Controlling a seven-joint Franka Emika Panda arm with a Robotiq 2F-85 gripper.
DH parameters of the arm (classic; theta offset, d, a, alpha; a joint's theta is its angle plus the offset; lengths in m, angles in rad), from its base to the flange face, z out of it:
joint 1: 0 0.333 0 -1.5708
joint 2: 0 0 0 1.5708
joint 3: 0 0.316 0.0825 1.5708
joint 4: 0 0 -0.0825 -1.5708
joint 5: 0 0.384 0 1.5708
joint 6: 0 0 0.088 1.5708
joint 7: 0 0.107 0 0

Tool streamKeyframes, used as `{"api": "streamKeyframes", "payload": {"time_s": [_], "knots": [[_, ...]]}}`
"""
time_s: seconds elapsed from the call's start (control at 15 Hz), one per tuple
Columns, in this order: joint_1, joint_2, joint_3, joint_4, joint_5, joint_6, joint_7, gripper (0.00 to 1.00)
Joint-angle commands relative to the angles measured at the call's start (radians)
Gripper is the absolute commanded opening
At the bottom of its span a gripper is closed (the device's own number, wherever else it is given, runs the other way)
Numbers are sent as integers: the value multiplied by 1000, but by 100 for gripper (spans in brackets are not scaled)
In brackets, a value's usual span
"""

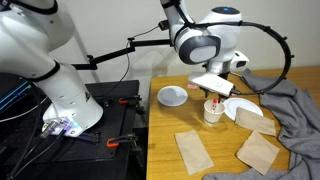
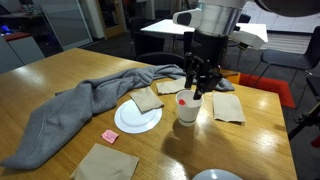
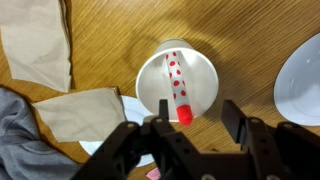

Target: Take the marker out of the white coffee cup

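Note:
The white coffee cup [image 3: 177, 82] stands upright on the wooden table, also seen in both exterior views [image 1: 212, 111] [image 2: 188, 107]. The marker [image 3: 178, 85], white with red dots and a red tip, leans inside it with its tip above the rim. Its top shows in both exterior views [image 1: 215, 101] [image 2: 191, 93]. My gripper [image 3: 192, 122] is open just above the cup, fingers on either side of the marker's tip, not touching it. It hangs straight over the cup in both exterior views [image 1: 213, 90] [image 2: 199, 78].
A grey cloth [image 2: 70, 108] lies across the table. A white plate [image 2: 137, 117] holds a brown napkin [image 2: 146, 99]. More brown napkins [image 1: 192, 151] [image 1: 258, 152] lie around. A white bowl [image 1: 172, 96] and a small pink piece [image 2: 110, 135] are nearby.

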Motion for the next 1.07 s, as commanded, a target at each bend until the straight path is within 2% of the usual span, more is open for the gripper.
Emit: {"api": "streamKeyframes", "payload": {"time_s": [0.0, 0.2, 0.33, 0.4, 0.47, 0.73, 1.0], "knots": [[24, 26, -22, 56, -12, -47, -7, 57], [29, 59, -25, 98, -19, -72, -18, 42], [26, 80, -21, 122, -18, -96, -30, 47], [23, 89, -18, 133, -16, -108, -37, 44], [22, 101, -17, 145, -14, -117, -47, 48], [18, 132, -14, 177, -8, -144, -83, 50], [18, 161, -11, 205, -5, -156, -116, 45]]}}
